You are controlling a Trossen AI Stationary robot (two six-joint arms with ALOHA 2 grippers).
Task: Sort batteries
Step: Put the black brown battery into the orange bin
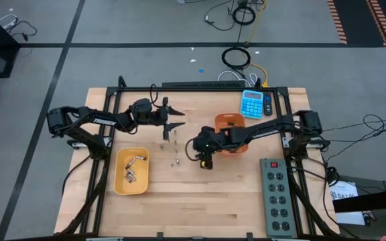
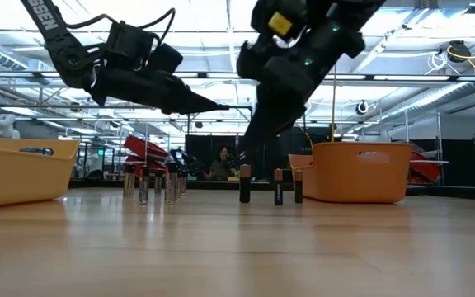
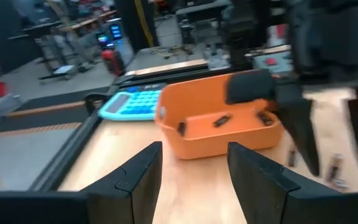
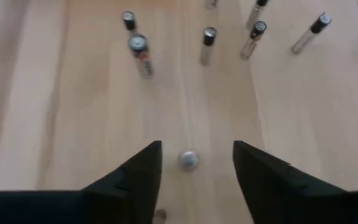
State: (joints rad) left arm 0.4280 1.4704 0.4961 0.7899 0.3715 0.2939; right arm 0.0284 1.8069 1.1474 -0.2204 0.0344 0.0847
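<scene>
From above, loose batteries (image 1: 174,161) are seen at mid-frame, between the yellow bin (image 1: 132,171) and the orange bin (image 1: 231,124). The left gripper (image 1: 173,123) is spread open above them. In its wrist view, the right gripper (image 4: 196,163) is held open over one upright battery (image 4: 188,160).

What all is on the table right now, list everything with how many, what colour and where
Yellow bin: one, left side of the table, a few silvery batteries inside.
Orange bin: one, right of centre, small dark batteries inside.
Loose batteries: several, standing upright mid-table between the bins; exact count unclear.
Calculator: one, light blue, far edge beside the orange bin.
Power strip: one, grey-green, right near corner.
Left gripper: open, raised near the far middle.
Right gripper: open, directly over one upright battery.
</scene>
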